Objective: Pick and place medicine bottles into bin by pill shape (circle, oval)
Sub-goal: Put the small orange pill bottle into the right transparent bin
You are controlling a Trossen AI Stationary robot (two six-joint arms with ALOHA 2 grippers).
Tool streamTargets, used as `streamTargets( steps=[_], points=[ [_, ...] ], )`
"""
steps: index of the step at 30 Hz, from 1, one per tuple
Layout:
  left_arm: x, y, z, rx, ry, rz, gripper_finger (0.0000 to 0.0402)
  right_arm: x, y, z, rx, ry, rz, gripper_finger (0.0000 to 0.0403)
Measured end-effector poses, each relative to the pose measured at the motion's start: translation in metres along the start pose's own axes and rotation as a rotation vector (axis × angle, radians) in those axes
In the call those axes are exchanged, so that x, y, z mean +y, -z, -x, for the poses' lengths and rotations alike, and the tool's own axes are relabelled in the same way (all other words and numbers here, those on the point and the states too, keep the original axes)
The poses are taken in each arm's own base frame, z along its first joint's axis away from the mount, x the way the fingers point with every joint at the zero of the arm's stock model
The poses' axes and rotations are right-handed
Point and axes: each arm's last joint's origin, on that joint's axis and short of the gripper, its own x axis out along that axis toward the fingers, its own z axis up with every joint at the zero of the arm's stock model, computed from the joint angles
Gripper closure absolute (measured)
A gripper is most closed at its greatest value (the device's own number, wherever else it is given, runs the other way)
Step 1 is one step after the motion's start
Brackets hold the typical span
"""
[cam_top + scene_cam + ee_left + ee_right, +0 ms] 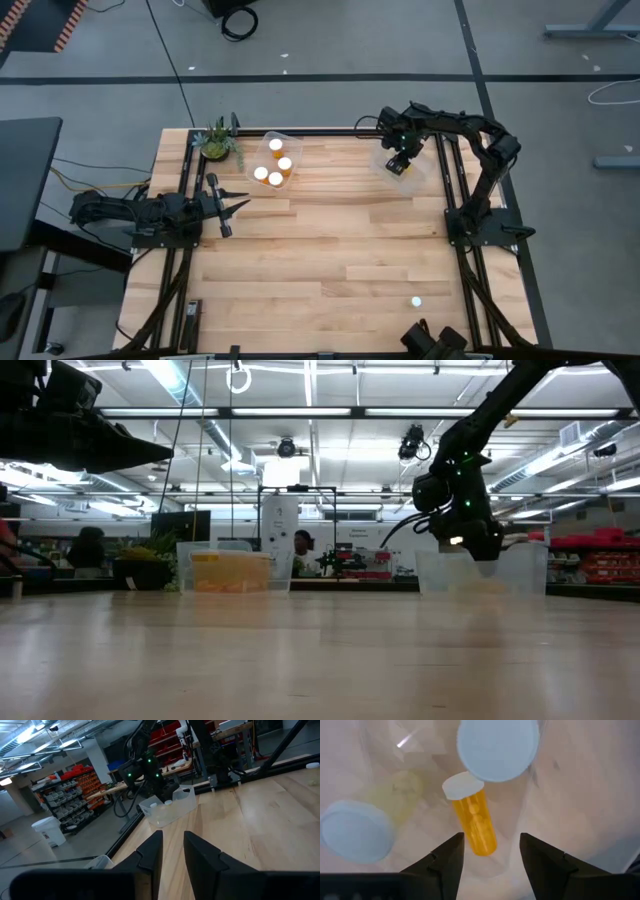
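Note:
My right gripper (491, 851) hangs open, pointing down, over the clear right bin (405, 165) at the table's far right. Below its fingers an orange medicine bottle (476, 826) with a narrow white cap lies on its side in that bin, untouched. Two wide-capped bottles (497, 747) (355, 831) stand beside it. The clear left bin (275, 160) holds several white-capped bottles. One more bottle (416, 301) stands alone near the table's near right. My left gripper (235, 205) waits at the table's left edge, level, its fingers (150, 851) a narrow gap apart and holding nothing.
A small potted plant (217, 140) stands at the far left corner, next to the left bin. Black rails (455, 190) run along both sides of the wooden table (320, 250). The middle and near parts of the tabletop show only bare wood apart from the lone bottle.

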Motion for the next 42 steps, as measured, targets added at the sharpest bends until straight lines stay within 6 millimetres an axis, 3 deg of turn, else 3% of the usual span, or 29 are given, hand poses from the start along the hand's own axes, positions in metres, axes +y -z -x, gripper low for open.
streamTargets(
  steps=[4, 10, 16, 33, 37, 42],
  points=[
    [0.0, 0.0, 0.0, 0.0, 0.0, 0.0, 0.0319, 0.002, -0.001, -0.001, -0.016, -0.012, 0.005, 0.0203],
    [0.0, 0.0, 0.0, 0.0, 0.0, 0.0, 0.0311, 0.006, 0.007, -0.026, -0.021, -0.017, 0.018, 0.0203],
    [0.0, 0.0, 0.0, 0.0, 0.0, 0.0, 0.0315, 0.007, 0.011, -0.035, -0.04, -0.023, 0.005, 0.0215],
    [0.0, 0.0, 0.0, 0.0, 0.0, 0.0, 0.0313, -0.001, 0.026, 0.009, -0.236, 0.01, -0.043, 0.0341],
    [0.0, 0.0, 0.0, 0.0, 0.0, 0.0, 0.0318, -0.001, 0.026, 0.013, -0.258, 0.002, -0.032, 0.0343],
    [0.0, 0.0, 0.0, 0.0, 0.0, 0.0, 0.0321, -0.002, 0.023, 0.006, -0.273, 0.003, -0.036, 0.0309]
  ],
)
